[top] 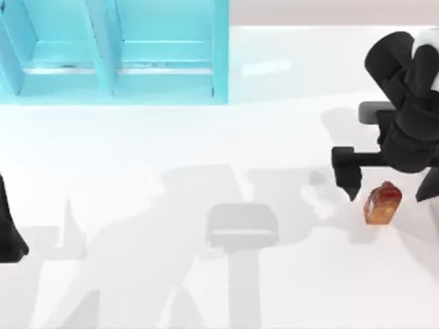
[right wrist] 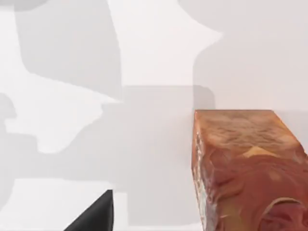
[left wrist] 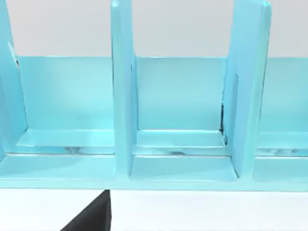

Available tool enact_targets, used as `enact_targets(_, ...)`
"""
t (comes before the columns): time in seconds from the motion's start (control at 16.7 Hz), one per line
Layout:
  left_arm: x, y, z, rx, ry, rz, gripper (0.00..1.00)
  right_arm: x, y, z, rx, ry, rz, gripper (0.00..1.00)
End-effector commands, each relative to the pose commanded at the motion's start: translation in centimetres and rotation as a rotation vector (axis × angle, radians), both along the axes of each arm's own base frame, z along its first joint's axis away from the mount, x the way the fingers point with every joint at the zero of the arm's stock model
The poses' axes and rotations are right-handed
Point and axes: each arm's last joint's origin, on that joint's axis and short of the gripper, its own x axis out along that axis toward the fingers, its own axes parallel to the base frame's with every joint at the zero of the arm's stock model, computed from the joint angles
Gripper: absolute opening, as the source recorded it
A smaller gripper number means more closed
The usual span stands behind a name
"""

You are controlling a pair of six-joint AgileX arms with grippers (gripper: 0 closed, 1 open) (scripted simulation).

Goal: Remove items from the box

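Observation:
The box (top: 164,82) is a light-blue divided rack at the back left of the table. The left wrist view faces its compartments (left wrist: 180,144), which show bare blue floors. One item, an orange-brown carton with a red gabled top (top: 383,203), stands on the white table at the right. My right gripper (top: 387,186) hovers over it, open, with its fingers wide apart on either side and not touching it. In the right wrist view the carton (right wrist: 245,168) stands close by, beside one dark fingertip (right wrist: 94,214). My left arm (top: 8,236) is parked at the left edge, gripper open.
The white table (top: 137,178) stretches between the box and the carton, crossed by grey shadows of the arms. The bulky black right arm (top: 411,96) stands over the table's right side. A dark left fingertip (left wrist: 94,216) shows in front of the box.

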Motion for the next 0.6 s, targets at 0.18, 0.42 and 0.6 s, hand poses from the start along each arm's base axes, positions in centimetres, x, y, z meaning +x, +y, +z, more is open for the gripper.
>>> enact_targets(0.18,0.0,0.0,0.0,0.000,0.000,0.000,1.00,-0.1,0.0,3.0,0.001,-0.002,0.000,1.00)
enact_targets(0.42,0.0,0.0,0.0,0.000,0.000,0.000,1.00,-0.3,-0.1,4.7,0.004,-0.006,0.001,1.00)
enact_targets(0.6,0.0,0.0,0.0,0.000,0.000,0.000,1.00,-0.3,-0.1,4.5,0.003,-0.003,0.002,1.00)
